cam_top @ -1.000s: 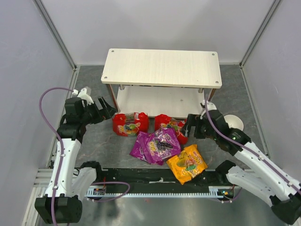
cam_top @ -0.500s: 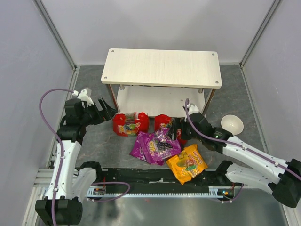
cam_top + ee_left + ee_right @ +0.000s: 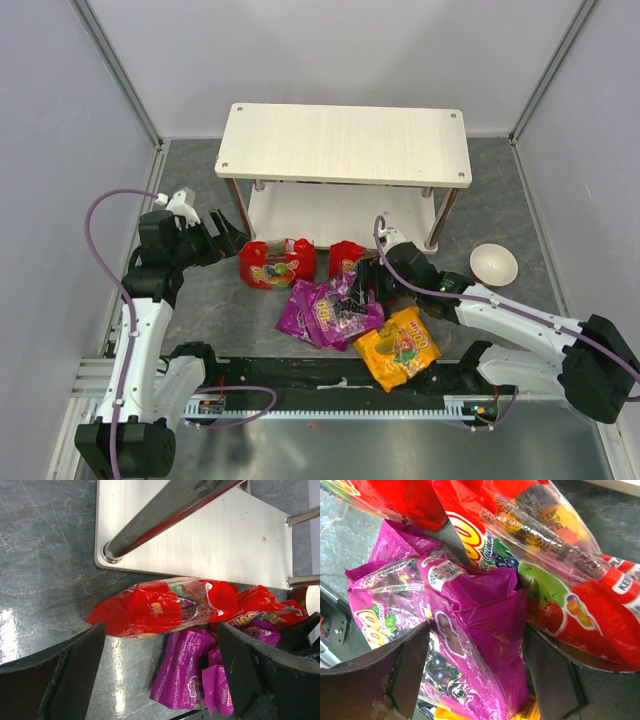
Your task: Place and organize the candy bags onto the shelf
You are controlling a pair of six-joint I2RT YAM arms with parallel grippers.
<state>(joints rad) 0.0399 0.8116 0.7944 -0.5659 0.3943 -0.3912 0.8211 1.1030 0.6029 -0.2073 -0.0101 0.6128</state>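
Note:
The shelf stands at the back of the table. A red candy bag lies in front of its lower board, and a second red bag lies to its right. Two purple bags overlap in the middle, with the orange-yellow bag nearer. My left gripper is open and empty, left of the first red bag. My right gripper is open, and its fingers straddle the upper purple bag beside the second red bag.
A small white bowl sits right of the bags. The shelf's lower board and a metal post are just behind the red bag. Grey walls enclose the table, and a black rail runs along the near edge.
My right arm has swung left from beside the bowl to the bags, and its open fingers now sit around the upper purple bag. The left arm has hardly moved.

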